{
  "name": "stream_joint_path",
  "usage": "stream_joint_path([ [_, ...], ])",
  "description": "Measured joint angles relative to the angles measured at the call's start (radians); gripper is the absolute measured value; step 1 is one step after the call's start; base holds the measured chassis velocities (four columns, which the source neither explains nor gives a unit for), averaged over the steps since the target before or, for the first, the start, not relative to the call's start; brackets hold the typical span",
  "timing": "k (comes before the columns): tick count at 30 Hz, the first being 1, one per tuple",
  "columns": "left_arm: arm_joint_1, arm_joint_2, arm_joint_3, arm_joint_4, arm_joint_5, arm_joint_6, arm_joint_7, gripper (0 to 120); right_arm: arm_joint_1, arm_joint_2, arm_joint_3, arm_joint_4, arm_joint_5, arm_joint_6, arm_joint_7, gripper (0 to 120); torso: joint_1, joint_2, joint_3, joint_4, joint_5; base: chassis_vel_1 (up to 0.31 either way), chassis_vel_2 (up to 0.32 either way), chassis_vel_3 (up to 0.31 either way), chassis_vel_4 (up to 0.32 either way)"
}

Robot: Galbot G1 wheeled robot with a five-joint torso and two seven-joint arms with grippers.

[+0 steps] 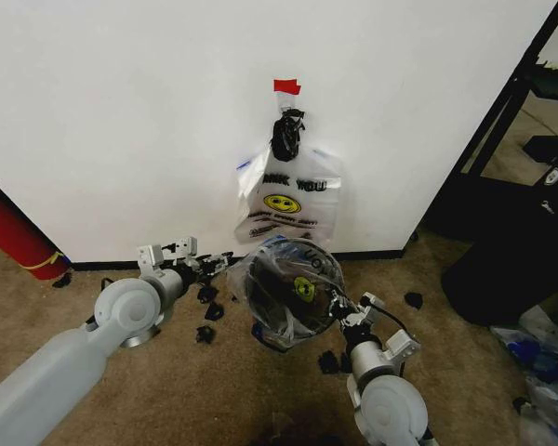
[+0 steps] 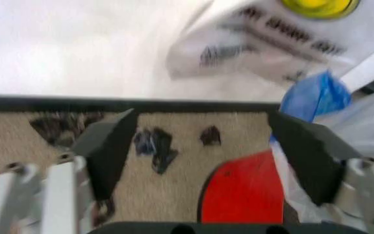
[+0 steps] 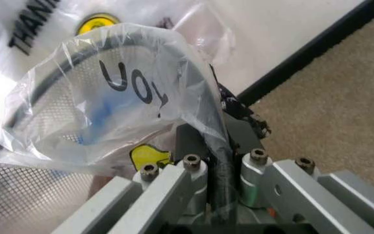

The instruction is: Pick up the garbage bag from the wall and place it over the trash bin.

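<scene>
Bag already lies draped over the bin, its smiley face showing inside the rim, so the job looks to be in its last step: settling the plastic over the edge. The bin stands on the carpet just in front of the wall, below another bag hanging from the hook under a strip of red tape.

The right gripper is clamped on the bin's near-right rim with the plastic pinched in; the right wrist view shows its fingers closed together over the mesh edge and film. The left gripper sits low at the bin's far-left side, jaws apart, holding nothing, with the red base between them in its wrist view.

Next, I judge, the left side wants the film pulled down over the rim without tipping the bin. Room is tight: the wall and baseboard are close behind, and black scraps litter the carpet to the left. The near side is open.
</scene>
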Motion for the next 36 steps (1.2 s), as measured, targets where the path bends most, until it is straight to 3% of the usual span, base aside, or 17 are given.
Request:
stream_joint_path([
  [3, 0.026, 0.002, -0.023, -0.031, 0.054, -0.061, 0.010, 96, 0.003, -0.004, 0.006, 0.002, 0.009, -0.009, 0.017, 0, 0.000, 0.000, 0.000, -0.0001, 0.0000, 0.000, 0.000, 0.000, 0.000],
  [6, 0.061, -0.012, -0.061, -0.061, 0.149, -0.180, 0.021, 100, 0.002, -0.004, 0.014, 0.009, 0.018, -0.026, 0.031, 0, 0.000, 0.000, 0.000, 0.0002, 0.0008, 0.000, 0.000, 0.000, 0.000],
  [7, 0.061, -0.012, -0.061, -0.061, 0.149, -0.180, 0.021, 100, 0.002, -0.004, 0.014, 0.009, 0.018, -0.026, 0.031, 0, 0.000, 0.000, 0.000, 0.0002, 0.0008, 0.000, 0.000, 0.000, 0.000],
  [11, 0.111, -0.077, -0.067, -0.051, 0.374, -0.414, 0.045, 100, -0.015, 0.024, 0.063, 0.025, 0.039, -0.060, 0.059, 0, 0.000, 0.000, 0.000, 0.0002, 0.0003, 0.000, 0.000, 0.000, 0.000],
  [13, 0.157, -0.111, -0.105, -0.048, 0.466, -0.471, 0.062, 100, -0.015, 0.032, 0.076, 0.024, 0.041, -0.063, 0.065, 0, 0.000, 0.000, 0.000, -0.0010, -0.0003, 0.000, 0.000, 0.000, 0.000],
  [15, 0.186, -0.124, -0.132, -0.048, 0.501, -0.488, 0.071, 100, -0.009, 0.032, 0.076, 0.019, 0.042, -0.065, 0.067, 0, 0.000, 0.000, 0.000, -0.0008, 0.0002, 0.000, 0.000, 0.000, 0.000],
  [19, 0.375, -0.172, -0.292, -0.099, 0.537, -0.511, 0.100, 100, 0.022, 0.019, 0.057, -0.013, 0.063, -0.081, 0.074, 0, 0.000, 0.000, 0.000, 0.0009, -0.0001, 0.000, 0.000, 0.000, 0.000],
  [24, 0.565, -0.228, -0.436, -0.156, 0.600, -0.538, 0.132, 100, 0.064, 0.005, 0.027, -0.057, 0.072, -0.099, 0.074, 0, 0.000, 0.000, 0.000, -0.0004, 0.0001, 0.000, 0.000, 0.000, 0.000],
  [28, 0.750, -0.275, -0.567, -0.220, 0.586, -0.594, 0.176, 100, 0.101, -0.007, 0.005, -0.098, 0.073, -0.109, 0.071, 0, 0.000, 0.000, 0.000, 0.0005, 0.0002, 0.000, 0.000, 0.000, 0.000],
  [33, 0.859, -0.315, -0.678, -0.266, 0.608, -0.647, 0.221, 100, 0.120, -0.013, -0.007, -0.119, 0.074, -0.115, 0.065, 0, 0.000, 0.000, 0.000, 0.0000, 0.0004, 0.000, 0.000, 0.000, 0.000],
  [36, 0.893, -0.379, -0.699, -0.274, 0.712, -0.717, 0.254, 100, 0.127, -0.014, -0.013, -0.133, 0.073, -0.118, 0.054, 0, 0.000, 0.000, 0.000, -0.0001, 0.0003, 0.000, 0.000, 0.000, 0.000],
])
